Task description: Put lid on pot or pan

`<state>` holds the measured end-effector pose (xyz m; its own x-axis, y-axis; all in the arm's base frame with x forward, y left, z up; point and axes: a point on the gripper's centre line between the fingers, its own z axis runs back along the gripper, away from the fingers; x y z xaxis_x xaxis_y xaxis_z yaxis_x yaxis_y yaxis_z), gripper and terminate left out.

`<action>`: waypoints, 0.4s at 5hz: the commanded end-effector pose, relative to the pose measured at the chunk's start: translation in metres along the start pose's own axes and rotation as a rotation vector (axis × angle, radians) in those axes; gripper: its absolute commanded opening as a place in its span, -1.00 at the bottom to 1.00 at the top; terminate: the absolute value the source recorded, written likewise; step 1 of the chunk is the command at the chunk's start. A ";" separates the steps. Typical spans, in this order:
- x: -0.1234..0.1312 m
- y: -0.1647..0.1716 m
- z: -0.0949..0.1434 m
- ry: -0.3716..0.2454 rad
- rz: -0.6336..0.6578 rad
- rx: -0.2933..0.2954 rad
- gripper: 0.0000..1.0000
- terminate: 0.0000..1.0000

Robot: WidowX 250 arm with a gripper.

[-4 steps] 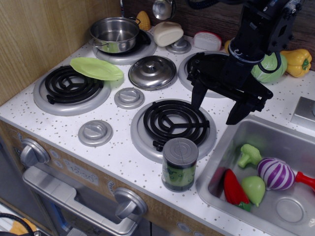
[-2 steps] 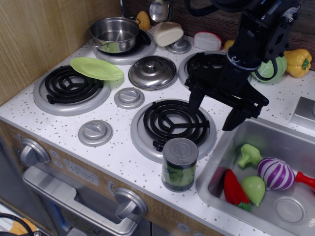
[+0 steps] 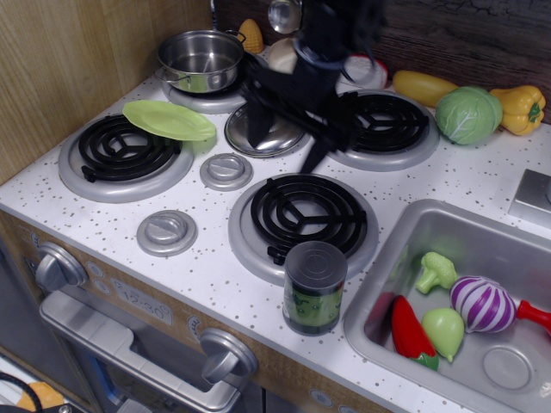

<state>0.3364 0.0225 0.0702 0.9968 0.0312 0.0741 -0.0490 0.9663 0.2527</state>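
Black claw (image 3: 286,142) spread above lid (image 3: 277,135)

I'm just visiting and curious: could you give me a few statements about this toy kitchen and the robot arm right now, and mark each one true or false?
1. The lid already sits on the pot. False: it lies flat on the stovetop, and the pot is open.
2. The gripper hangs over the lid with its jaws spread. True.
3. The green plate lies in the sink. False: it rests on the edge of the front left burner.
4. A dark can stands near the front edge of the counter. True.
5. The sink holds toy vegetables. True.
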 end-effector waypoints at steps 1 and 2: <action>0.040 0.054 0.007 -0.160 0.015 -0.001 1.00 -1.00; 0.056 0.071 -0.009 -0.207 -0.022 -0.021 1.00 -1.00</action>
<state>0.3859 0.0973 0.0547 0.9709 -0.0319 0.2375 -0.0194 0.9774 0.2103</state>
